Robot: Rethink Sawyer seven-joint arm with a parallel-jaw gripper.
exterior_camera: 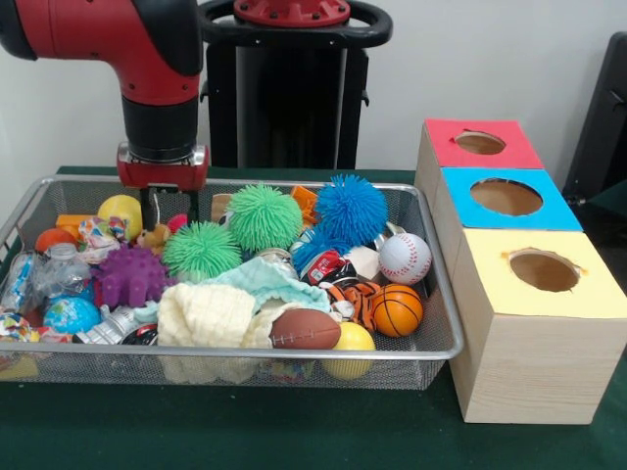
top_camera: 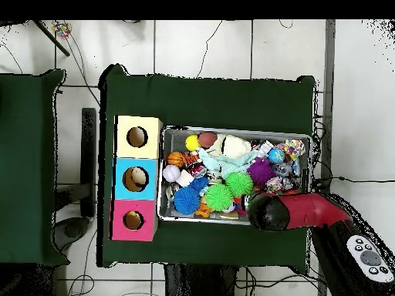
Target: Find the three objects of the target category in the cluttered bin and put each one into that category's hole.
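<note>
**Front view: gripper lowered into the far corner of a cluttered wire bin**

Front view and overhead view together show the wire bin (exterior_camera: 431,284) as the landmark for everything else. The red and black arm (exterior_camera: 147,59) comes down over the bin's back edge, its wrist vertical and its gripper (exterior_camera: 168,211) pointing straight down. Two dark prongs stand slightly apart with a small brown plush toy and something pink visible between their tips, but the claw appears open and empty. Its tips sit among small toys just inside the bin's back wall, beside a yellow ball (exterior_camera: 121,211) and above a purple spiky ball (exterior_camera: 130,277).

Beside the bin stands a row of three wooden boxes (exterior_camera: 529,362), each with a hole in a coloured top: red (exterior_camera: 480,143), blue (exterior_camera: 506,197) and yellow (exterior_camera: 544,270). The target category is not stated. Candidates inside the bin include the green fuzzy balls (exterior_camera: 265,217), a blue fuzzy ball (exterior_camera: 352,209), and sports balls at the end nearest the boxes: a baseball (exterior_camera: 405,258), a basketball (exterior_camera: 397,309) and a football (exterior_camera: 305,330).

Risks, as judged: the toys are tightly packed, so closing the prongs could pinch a neighbour or a wrapper instead of the intended item. A round ball may squirt out. The crumpled cloth (exterior_camera: 211,313) could hide targets or snag.
</note>
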